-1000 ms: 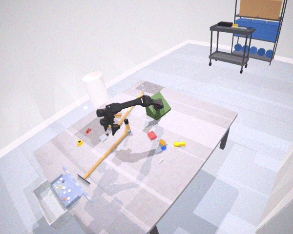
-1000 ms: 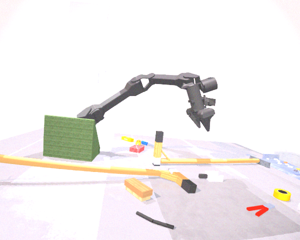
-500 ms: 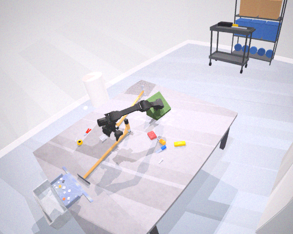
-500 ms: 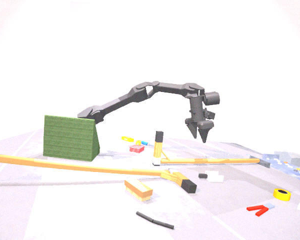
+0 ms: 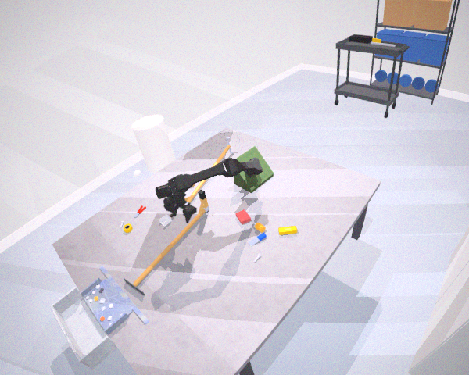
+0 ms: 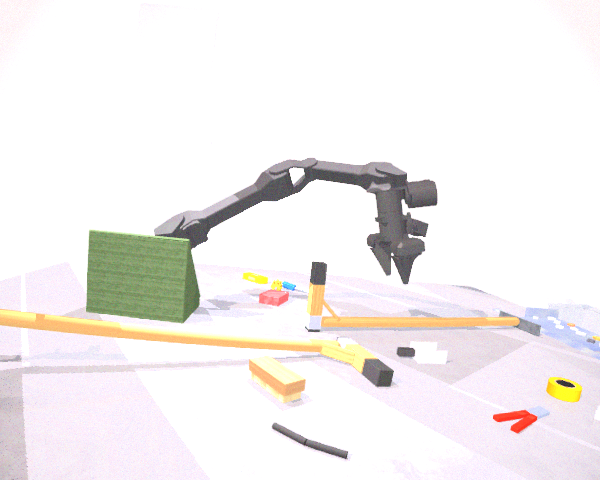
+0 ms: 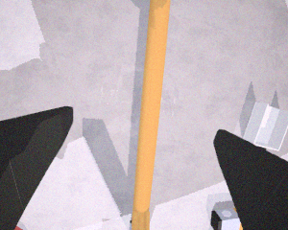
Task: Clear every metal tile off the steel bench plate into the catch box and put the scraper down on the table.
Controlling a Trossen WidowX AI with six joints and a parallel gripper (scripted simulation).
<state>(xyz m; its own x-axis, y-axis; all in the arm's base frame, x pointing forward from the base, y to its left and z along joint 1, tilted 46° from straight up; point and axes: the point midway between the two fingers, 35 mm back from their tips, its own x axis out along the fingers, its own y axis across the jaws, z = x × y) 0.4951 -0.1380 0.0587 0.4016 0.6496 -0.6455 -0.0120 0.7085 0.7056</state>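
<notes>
The long scraper [image 5: 168, 251] [image 6: 419, 322] [image 7: 153, 105] lies on the table, its dark blade [image 5: 134, 286] [image 6: 520, 323] near the plate and its black-topped grip [image 5: 203, 201] [image 6: 316, 294] standing upright at the other end. My gripper [image 5: 180, 218] [image 6: 397, 278] [image 7: 147, 126] is open and empty, pointing down above the table. In the wrist view the handle runs between the fingertips, below them. Several small white, orange and dark tiles [image 5: 102, 319] [image 6: 597, 338] lie on the blue-grey plate [image 5: 117, 296]. The catch box [image 5: 101, 348] adjoins its far end; the box's inside is only partly visible.
A second long orange tool [image 6: 160, 335] lies near the scraper. A green block [image 5: 252, 171] [image 6: 137, 276] stands by the arm's base. A clear-white object [image 5: 165, 220] [image 7: 269, 126], yellow tape [image 5: 127, 228], red pliers [image 5: 140, 210] and a red block [image 5: 243, 216] lie around the scraper.
</notes>
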